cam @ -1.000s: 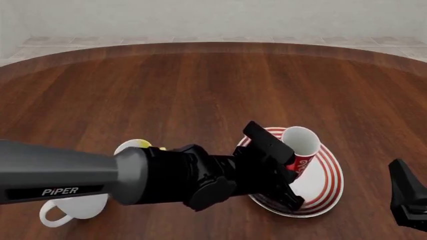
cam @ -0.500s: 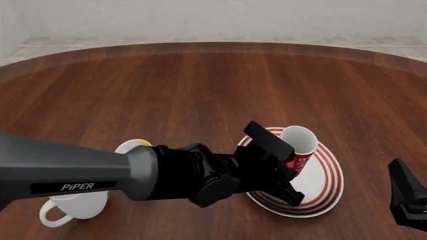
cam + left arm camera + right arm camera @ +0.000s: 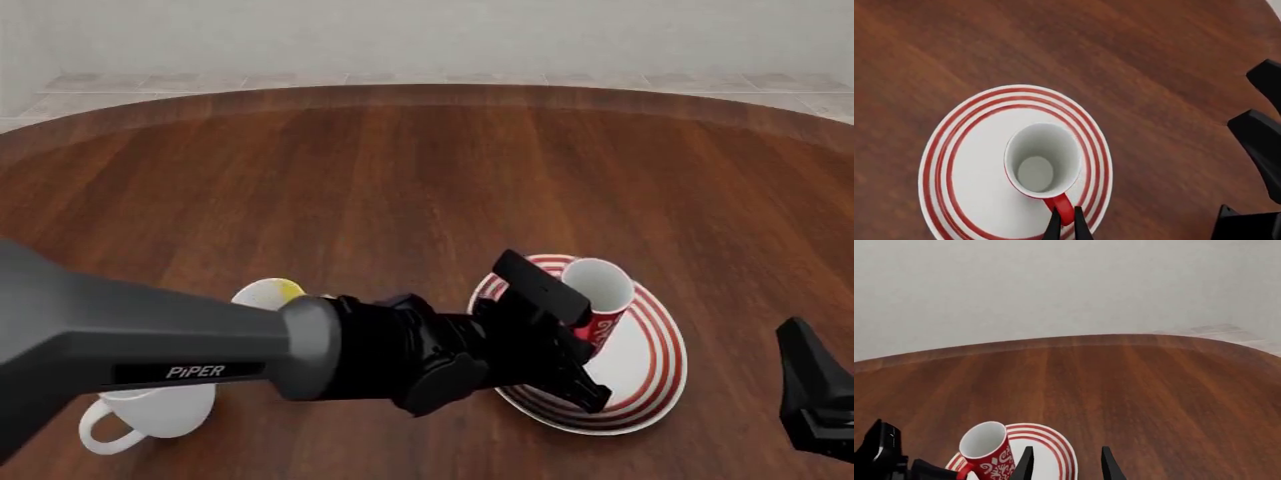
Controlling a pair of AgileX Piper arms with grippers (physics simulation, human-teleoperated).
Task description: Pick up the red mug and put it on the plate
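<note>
One red mug, upright, white inside, white script on its side, held just above one plate with red rings round the rim; mug held toward the far part of the plate in the front view, handle pointing toward the left gripper. Left gripper closed on the red handle, the two dark fingertips pinching it from both sides, as seen in the left wrist view. Left arm reaching in from the left across the near part of the table, its black wrist covering the plate's near-left edge. Right gripper low at the right edge of the front view, well apart from the mug, its two fingers spread with a clear gap between them and nothing held. Three mugs in all: the red one above the plate, one white mug with its handle at the near left, one yellow-and-white mug just behind the left arm, mostly hidden. One round wooden table, one pale wall beyond.
</note>
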